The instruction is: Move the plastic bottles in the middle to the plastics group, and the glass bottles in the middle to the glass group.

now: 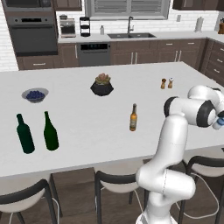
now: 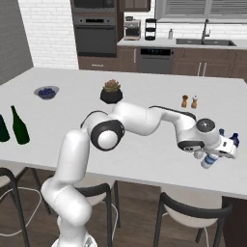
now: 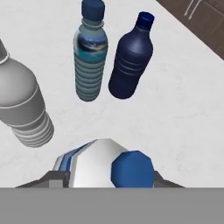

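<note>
Clamped between the gripper's fingers, a blue-capped water bottle hangs just above the counter. Three plastic bottles stand close: grey bottle, blue-tinted bottle, dark blue bottle. Lowering crookedly could topple one.

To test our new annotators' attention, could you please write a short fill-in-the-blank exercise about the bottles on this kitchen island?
1. The hand is shut on a water bottle whose cap is ___.
2. The amber beer bottle stands ___ on the counter, apart from the others.
3. Near the bowl of berries stand ___ tall green bottles.

Missing words: blue; upright; two.
</note>
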### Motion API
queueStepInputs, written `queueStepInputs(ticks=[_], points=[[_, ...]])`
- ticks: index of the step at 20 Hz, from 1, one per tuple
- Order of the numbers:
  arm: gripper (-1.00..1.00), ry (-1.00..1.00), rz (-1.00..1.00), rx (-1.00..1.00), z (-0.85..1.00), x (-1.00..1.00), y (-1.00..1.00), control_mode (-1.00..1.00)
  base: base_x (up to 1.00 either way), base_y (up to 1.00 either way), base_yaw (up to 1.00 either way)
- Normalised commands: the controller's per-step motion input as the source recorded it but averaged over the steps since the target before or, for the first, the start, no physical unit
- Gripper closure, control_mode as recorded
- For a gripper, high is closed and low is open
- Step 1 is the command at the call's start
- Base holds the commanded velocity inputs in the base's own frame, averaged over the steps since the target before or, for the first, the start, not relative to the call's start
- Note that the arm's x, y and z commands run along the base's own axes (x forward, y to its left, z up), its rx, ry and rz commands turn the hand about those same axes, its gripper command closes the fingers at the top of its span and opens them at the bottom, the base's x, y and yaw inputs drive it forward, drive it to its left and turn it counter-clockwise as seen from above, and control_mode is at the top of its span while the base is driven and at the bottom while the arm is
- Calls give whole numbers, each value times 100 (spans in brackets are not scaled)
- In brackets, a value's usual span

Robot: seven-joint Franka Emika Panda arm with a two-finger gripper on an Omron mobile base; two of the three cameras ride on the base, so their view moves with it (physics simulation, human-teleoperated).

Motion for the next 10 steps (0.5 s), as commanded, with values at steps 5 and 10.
queueStepInputs(ticks=[5, 10], points=[[100, 0, 0, -1, -11, 17, 33, -100, 0, 0, 0], [100, 0, 0, -7, -21, 21, 19, -100, 0, 0, 0]])
